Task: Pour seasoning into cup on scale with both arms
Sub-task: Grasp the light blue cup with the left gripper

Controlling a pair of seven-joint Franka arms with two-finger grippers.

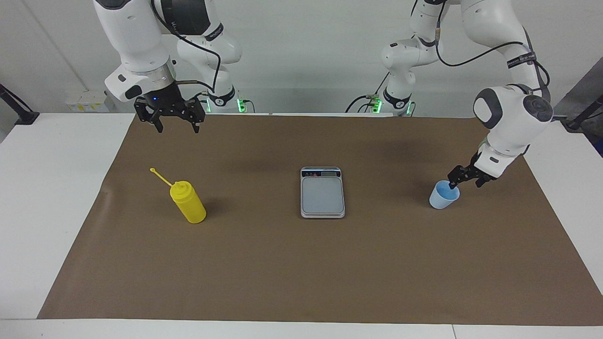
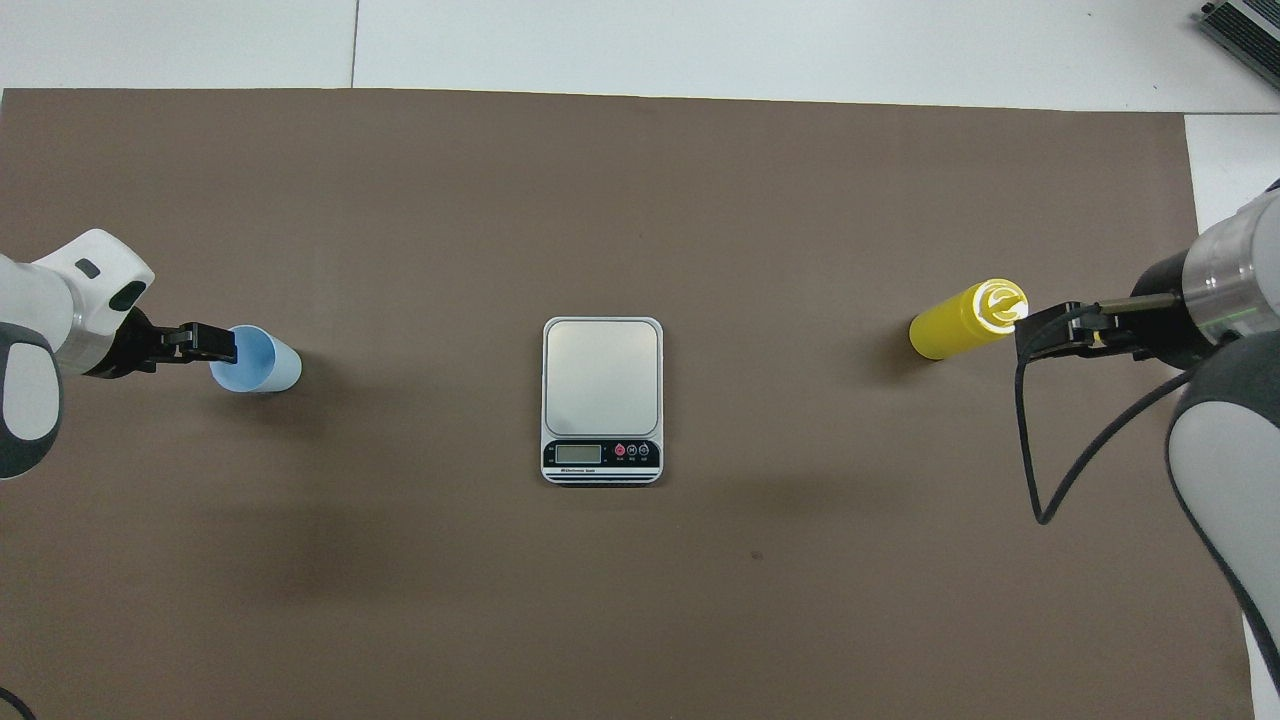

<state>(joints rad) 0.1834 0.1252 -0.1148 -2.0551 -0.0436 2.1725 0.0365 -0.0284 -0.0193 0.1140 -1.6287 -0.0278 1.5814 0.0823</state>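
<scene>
The scale (image 1: 322, 192) lies flat at the centre of the brown mat (image 1: 301, 263) that covers the table (image 1: 52, 188). Its display strip is on the edge nearest the robots, and its weighing plate carries nothing.

The cup (image 1: 443, 195) stands upright on the mat toward the left arm's end of the table; in the overhead view it sits at 9 o'clock from the scale, well apart from it. The left gripper (image 1: 464, 180) is at the cup's rim on the side toward the left arm's end of the table. One finger is over the cup's opening, the other stands outside it. The fingers are not pressing the wall of the cup.

The seasoning bottle (image 1: 189, 203) stands upright on the mat toward the right arm's end of the table; in the overhead view it sits at 3 o'clock from the scale, well apart from it. Its cap strap (image 1: 160, 177) sticks out from the nozzle toward the right arm's end of the table.

The right gripper (image 1: 178, 125) hangs in the air over the mat, raised well clear of the bottle, with its fingers spread and holding nothing.
</scene>
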